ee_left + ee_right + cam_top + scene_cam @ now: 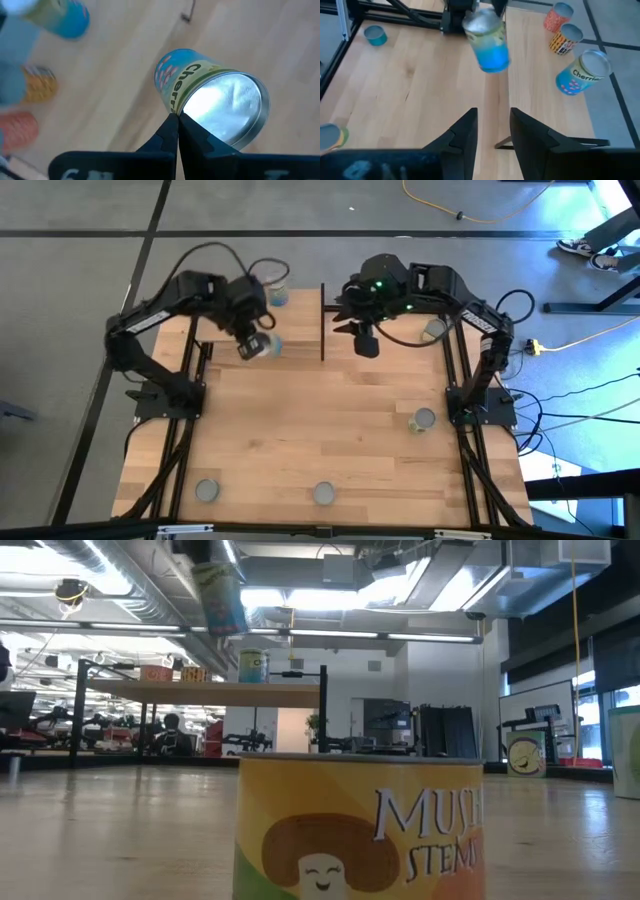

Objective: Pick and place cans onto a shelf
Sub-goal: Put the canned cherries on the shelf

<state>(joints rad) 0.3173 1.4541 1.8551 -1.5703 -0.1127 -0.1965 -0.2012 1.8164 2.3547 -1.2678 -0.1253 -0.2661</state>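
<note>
1. High view, the risk first: the left tool (252,340) hangs over the near part of the shelf (300,310), clamped on a blue Cherries can (260,346). The left wrist view shows its fingers nearly meeting at the can's top rim. I judge that a thin hold.
2. The carried can is tilted and clear of the board. If the pinch slips, it may drop, roll along the shelf and fall off to the bench (330,430).
3. Three cans stand along the far side of the shelf: a red can (557,17), a yellow can (565,40) and a second Cherries can (582,72), which seems to lean near the far edge. A careless set-down could knock them off.
4. The right tool (365,340) waits with fingers apart and empty, just right of the shelf's right upright (323,320). If both arms reach in together, they could clash there.
5. Count of cans, eight:
   - one is carried;
   - three are on the shelf;
   - four are on the bench: the mushroom can (323,493) at near centre, one at near left (207,491), one at right (423,420), and one half hidden under the right arm (433,330).
6. One shelf, two tools.
</note>
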